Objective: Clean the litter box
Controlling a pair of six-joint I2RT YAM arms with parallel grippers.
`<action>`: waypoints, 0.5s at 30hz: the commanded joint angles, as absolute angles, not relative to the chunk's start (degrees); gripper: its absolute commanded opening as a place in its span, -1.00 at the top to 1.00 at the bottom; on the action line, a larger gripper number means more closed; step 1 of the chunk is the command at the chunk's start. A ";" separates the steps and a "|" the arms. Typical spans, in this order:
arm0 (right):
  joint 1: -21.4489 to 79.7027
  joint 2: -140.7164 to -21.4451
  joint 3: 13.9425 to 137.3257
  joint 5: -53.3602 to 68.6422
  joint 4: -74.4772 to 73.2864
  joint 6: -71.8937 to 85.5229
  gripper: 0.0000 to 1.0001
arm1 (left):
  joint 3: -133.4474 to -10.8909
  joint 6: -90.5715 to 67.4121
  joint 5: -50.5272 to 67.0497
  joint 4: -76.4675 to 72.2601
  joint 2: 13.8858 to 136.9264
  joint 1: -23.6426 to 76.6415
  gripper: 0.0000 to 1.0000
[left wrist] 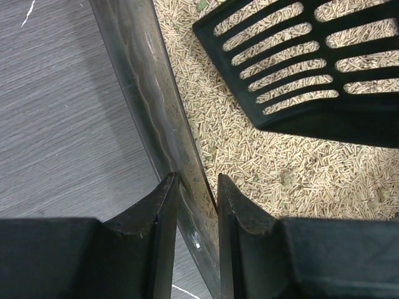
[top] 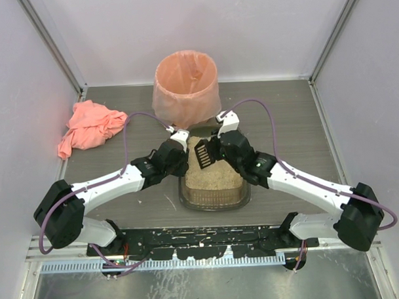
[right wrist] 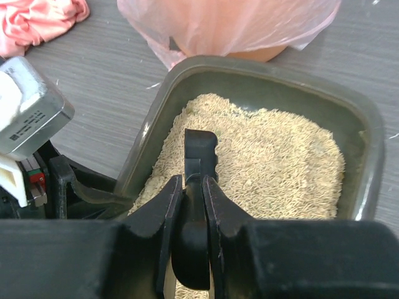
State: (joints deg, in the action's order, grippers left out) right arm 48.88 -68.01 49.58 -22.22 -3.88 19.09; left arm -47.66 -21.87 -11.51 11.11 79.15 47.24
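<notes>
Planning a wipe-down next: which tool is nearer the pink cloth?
Left. The left tool grips the litter box at its left wall, toward the pink cloth; the right tool holds the scoop over the litter, farther away.

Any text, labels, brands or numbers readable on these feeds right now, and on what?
No text can be read in any view.
Small dark print on the grey block on the left arm, seen in the right wrist view: too small to read.
The litter box, scoop, bin bag and pink cloth show no markings.
</notes>
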 commanded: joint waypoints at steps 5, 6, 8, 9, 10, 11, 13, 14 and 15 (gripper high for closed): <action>48.66 -74.38 57.14 -21.09 -7.50 25.51 0.99 | -47.29 -21.45 -9.29 8.62 77.35 47.32 0.46; 48.69 -75.11 57.62 -21.27 -8.40 25.78 0.99 | -47.29 -21.51 -9.17 8.49 77.39 47.30 0.46; 48.69 -76.59 58.40 -21.54 -10.04 26.45 0.99 | -47.14 -21.53 -9.02 8.36 77.56 47.31 0.46; 48.69 -77.28 58.76 -21.82 -10.79 26.88 0.99 | -47.07 -21.60 -9.02 8.31 77.63 47.30 0.46; 48.69 -78.02 59.26 -22.07 -11.45 27.19 0.99 | -47.10 -21.62 -8.90 8.20 77.72 47.32 0.46; 48.69 -78.83 59.83 -22.45 -12.48 27.48 0.99 | -47.07 -21.62 -8.75 8.18 77.76 47.29 0.46; 48.71 -80.66 61.02 -23.36 -14.73 28.16 0.99 | -47.21 -21.60 -8.47 8.17 78.02 47.29 0.46; 48.69 -81.63 61.64 -23.67 -15.90 28.39 0.99 | -47.28 -21.54 -8.30 8.17 78.11 47.31 0.46; 48.69 -82.45 62.10 -24.00 -16.85 28.54 0.99 | -47.28 -21.46 -8.20 8.22 78.25 47.30 0.46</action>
